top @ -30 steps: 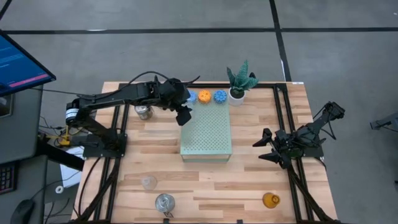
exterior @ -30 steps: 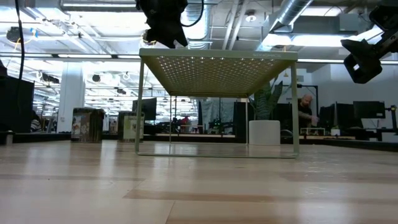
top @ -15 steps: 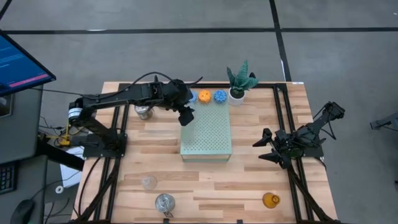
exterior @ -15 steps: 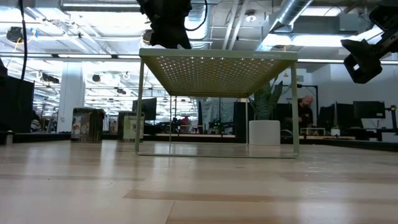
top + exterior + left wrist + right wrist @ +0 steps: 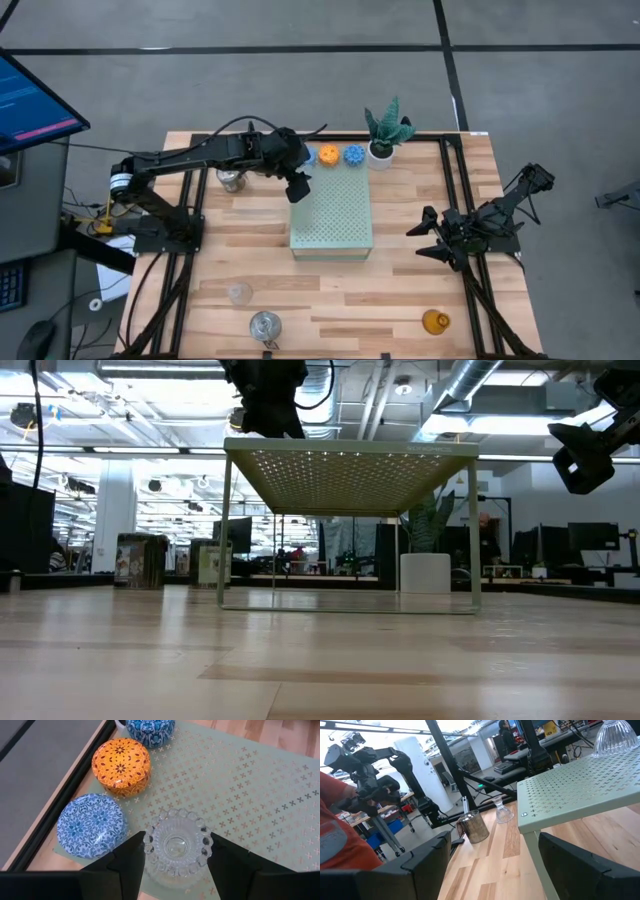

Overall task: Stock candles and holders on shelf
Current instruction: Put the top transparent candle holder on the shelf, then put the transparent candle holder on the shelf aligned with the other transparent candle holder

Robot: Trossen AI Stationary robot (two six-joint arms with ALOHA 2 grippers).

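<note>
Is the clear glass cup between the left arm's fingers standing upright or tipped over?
Upright. The left wrist view looks straight down into the cup, its scalloped rim a full ring, on the shelf.

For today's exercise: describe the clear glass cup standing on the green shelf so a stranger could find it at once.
Start at the mint-green perforated shelf in the middle of the table and go to its far left corner. The clear glass cup sits between the left gripper's open fingers. Unlike the patterned blue and orange candles beside it, it is see-through with a beaded rim.
</note>
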